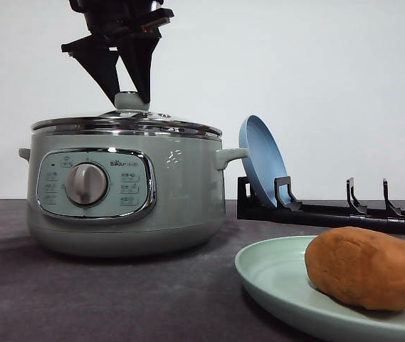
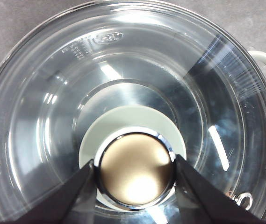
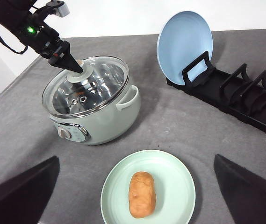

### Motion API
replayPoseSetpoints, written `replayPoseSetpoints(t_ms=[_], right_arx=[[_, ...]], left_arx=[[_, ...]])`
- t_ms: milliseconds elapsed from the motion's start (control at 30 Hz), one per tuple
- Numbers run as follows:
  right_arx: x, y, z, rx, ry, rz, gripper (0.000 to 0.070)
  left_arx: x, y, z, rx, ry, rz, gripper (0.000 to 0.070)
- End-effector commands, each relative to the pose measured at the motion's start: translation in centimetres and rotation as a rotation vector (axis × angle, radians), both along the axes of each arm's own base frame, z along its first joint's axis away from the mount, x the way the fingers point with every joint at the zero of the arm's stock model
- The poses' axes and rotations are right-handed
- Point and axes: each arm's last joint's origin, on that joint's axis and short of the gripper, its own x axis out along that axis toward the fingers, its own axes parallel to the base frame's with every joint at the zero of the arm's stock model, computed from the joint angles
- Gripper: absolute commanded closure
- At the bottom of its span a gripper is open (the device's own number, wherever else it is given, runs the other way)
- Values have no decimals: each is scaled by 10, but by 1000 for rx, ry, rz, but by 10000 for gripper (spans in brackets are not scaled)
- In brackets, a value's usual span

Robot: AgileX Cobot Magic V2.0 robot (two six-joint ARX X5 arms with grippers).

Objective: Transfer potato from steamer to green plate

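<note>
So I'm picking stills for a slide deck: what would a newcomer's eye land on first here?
Probably the orange-brown potato lying on the green plate at the near right of the table. Next, the sage-green steamer on the left, its glass lid on, with the left gripper closed around the lid knob. Behind, a blue plate stands upright in a black rack.

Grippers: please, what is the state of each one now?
Left gripper: closed on the lid knob of the steamer.
Right gripper: open, holding nothing, above the green plate.
</note>
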Motion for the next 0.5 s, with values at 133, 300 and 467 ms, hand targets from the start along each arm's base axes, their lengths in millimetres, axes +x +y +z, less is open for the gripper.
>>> replayPoseSetpoints(t_ms=[133, 300, 467], right_arx=[[-1, -1, 5, 13, -32, 10, 31], [0, 0, 8, 29, -62, 13, 31], [0, 0, 9, 34, -74, 14, 31]], left_arx=[[10, -7, -15, 71, 4, -33, 697], [11, -8, -15, 68, -7, -39, 697], [11, -8, -15, 67, -12, -42, 697]])
